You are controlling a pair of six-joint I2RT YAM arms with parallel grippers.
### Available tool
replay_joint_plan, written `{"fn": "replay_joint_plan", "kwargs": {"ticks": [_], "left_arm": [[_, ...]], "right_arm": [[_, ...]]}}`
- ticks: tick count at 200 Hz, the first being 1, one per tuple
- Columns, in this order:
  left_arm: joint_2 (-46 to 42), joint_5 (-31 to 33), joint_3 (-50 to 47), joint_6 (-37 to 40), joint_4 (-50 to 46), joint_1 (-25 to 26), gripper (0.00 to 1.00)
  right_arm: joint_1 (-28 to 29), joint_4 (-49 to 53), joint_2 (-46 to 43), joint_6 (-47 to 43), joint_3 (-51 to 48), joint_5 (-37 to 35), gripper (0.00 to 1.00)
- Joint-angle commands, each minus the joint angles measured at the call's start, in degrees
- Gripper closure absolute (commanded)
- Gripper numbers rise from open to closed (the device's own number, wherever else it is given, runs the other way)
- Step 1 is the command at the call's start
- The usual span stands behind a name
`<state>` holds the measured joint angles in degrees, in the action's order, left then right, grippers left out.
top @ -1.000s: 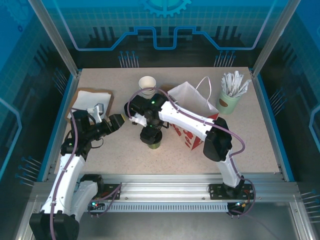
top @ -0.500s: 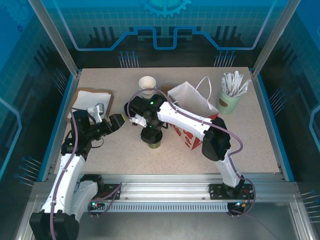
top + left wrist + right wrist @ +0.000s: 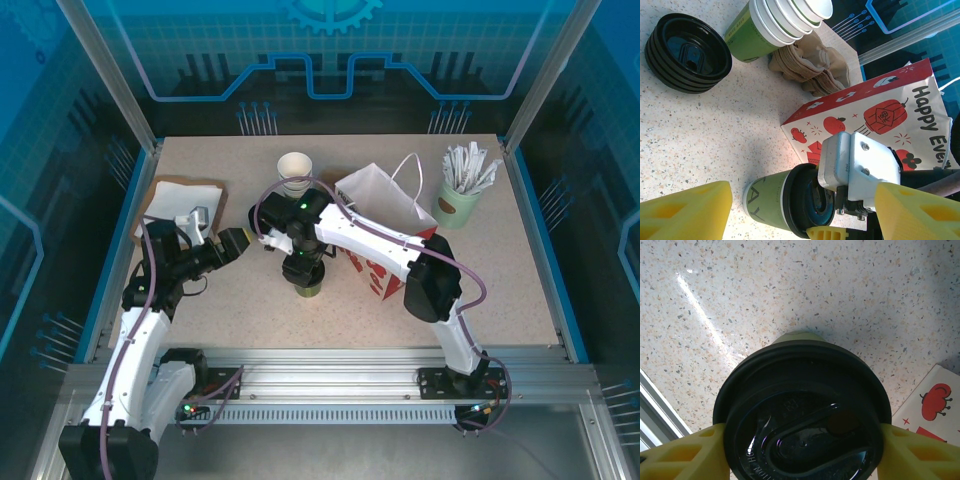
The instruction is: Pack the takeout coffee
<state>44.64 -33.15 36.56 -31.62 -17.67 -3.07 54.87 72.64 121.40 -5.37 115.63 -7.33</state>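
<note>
Step in hand: grasping the takeout coffee (image 3: 802, 405), which stands upright on the table (image 3: 840, 290) near the paper bag (image 3: 880, 120). My right gripper (image 3: 800, 442) straddles its lid, fingers at the rim; I cannot confirm a firm clamp. My left gripper (image 3: 233, 243) is wide open and empty. Next move: secure the grip, lift level, and carry the cup to the bag. Count: one lidded cup, one bag, one cup stack (image 3: 747, 35), one lid stack (image 3: 687, 52).

The speckled beige table (image 3: 500, 280) carries a lidded green coffee cup (image 3: 770, 200) near its middle, a printed paper bag (image 3: 890, 115) standing just beside it. Farther back are a stack of cups (image 3: 294, 170), a pile of black lids (image 3: 687, 52), brown napkins (image 3: 810, 65) and a pot of white packets (image 3: 456, 205).
</note>
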Motion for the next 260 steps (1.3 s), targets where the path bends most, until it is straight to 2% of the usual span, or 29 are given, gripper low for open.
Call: {"fn": "replay_joint_plan", "kwargs": {"ticks": [1,38,87,125,187,206,237,260], "left_arm": [[-0.49,-1.05,-0.26,-0.98,0.57,-0.41,0.24],[-1.82,0.45,-0.04,-1.78,0.64,-0.29,0.24],[-3.94,5.66,1.84,-2.4,0.9,-0.18,0.24],[-3.95,8.66,5.84,-1.35,0.1,-0.18,0.24],[-3.2,12.23,12.75,-0.95,2.0,0.92,0.24],[-0.11,12.8,15.32,0.6,3.34,4.17,0.24],[7.66,18.21,21.79,7.3,3.31,14.5,0.24],[14.06,17.42,26.27,10.08,4.92,18.54,0.24]], "right_arm": [[0.64,1.3,-1.4,0.88,0.03,-2.42,0.44],[0.85,1.35,-3.79,0.72,0.54,-2.2,0.51],[0.94,1.89,-8.71,-0.17,4.42,2.96,0.57],[0.95,1.44,-11.55,-0.77,11.08,7.16,0.6],[-1.07,1.49,-14.97,-0.71,22.7,9.67,0.62],[-2.83,2.39,-17.37,-0.53,23.58,7.2,0.62],[-7.32,3.2,-23.81,0.21,21.21,5.19,0.63],[-11.48,3.6,-29.35,0.48,18.53,4.96,0.63]]}}
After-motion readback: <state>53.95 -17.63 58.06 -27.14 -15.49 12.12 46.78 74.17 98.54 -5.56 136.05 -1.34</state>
